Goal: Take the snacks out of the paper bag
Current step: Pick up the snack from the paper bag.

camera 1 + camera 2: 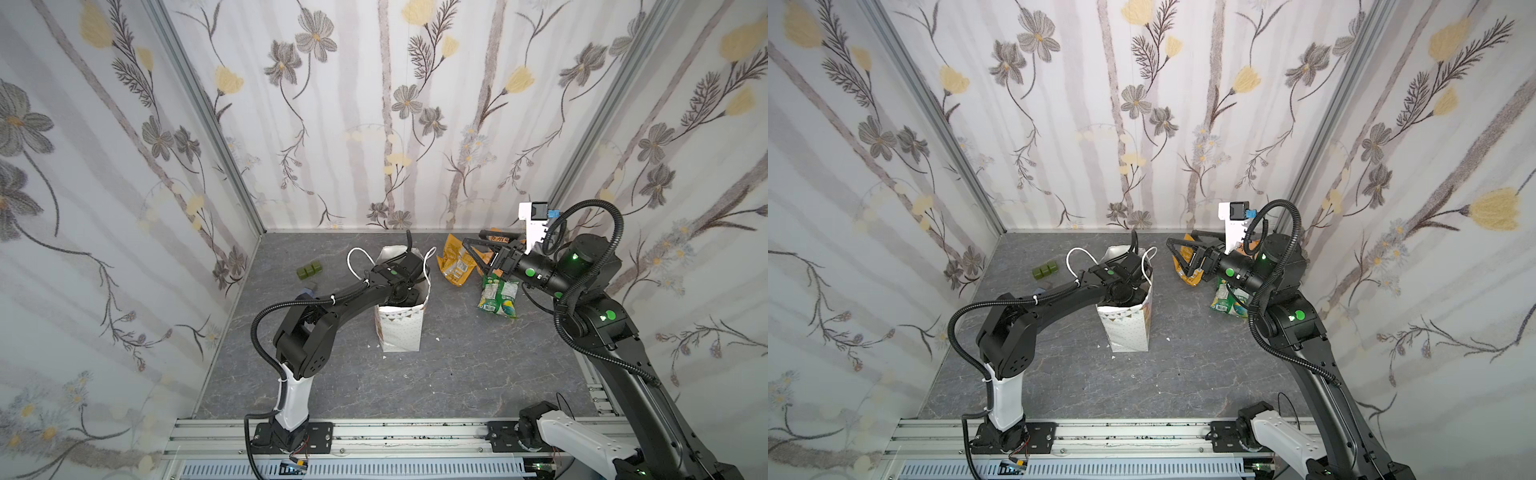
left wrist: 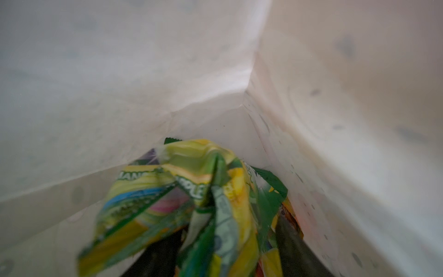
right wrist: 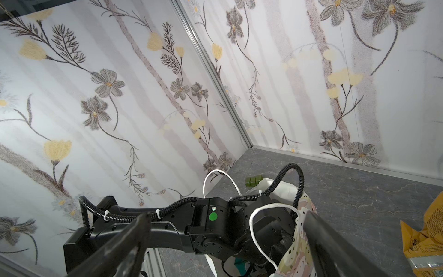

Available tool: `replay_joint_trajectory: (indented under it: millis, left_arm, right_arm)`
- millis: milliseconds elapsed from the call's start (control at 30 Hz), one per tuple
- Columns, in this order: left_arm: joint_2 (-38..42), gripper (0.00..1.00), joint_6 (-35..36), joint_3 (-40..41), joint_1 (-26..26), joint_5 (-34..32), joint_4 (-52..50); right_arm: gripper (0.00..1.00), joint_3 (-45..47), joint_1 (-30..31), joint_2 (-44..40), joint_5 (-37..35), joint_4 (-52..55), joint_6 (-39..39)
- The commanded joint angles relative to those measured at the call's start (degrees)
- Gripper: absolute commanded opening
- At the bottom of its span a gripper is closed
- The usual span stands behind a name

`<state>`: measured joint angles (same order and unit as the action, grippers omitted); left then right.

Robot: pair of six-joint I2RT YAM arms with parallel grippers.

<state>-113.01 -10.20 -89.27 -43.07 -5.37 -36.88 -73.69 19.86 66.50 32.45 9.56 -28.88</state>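
- Left wrist view: green-and-yellow packet (image 2: 191,191) fills the foreground, crumpled, low in a corner of the paper bag (image 2: 119,96). The left gripper (image 2: 223,251) straddles it — can't tell if it's clamped on or just around it.
- Handling, my guess: light, soft foil, slippery & crinkly. Best pinched on a bunched fold or crimped end, not the flat face. Bag's light too, may ride up w/ the lift.
- In both top views the paper bag stands upright on the table (image 1: 457,374), left arm down its mouth.
- Farther back, right side: orange-yellow packets (image 1: 453,266) & a second green packet (image 1: 498,297) lie outside — right gripper (image 1: 472,237) hovers over them, jaws spread wide, empty.
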Motion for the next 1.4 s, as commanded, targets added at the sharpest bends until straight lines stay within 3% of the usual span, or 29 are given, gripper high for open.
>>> replay_joint_trajectory:
  millis: [0,333,1367]
  left_arm:
    - [-0.06,0.46,-1.41,0.75,0.09,1.23,-1.18]
    - [2.06,0.0,-1.93,0.61,0.1,2.29,-1.3]
    - [9.09,0.0,-1.33,-12.91,0.03,-1.57,-11.4]
  right_arm:
    - [0.99,0.17,0.06,0.48,-0.76,-1.01,-0.47]
    - [0.99,0.47,0.09,0.58,-2.65,0.58,-0.02]
    - [0.99,1.79,0.8,2.76,-6.63,4.07,1.4]
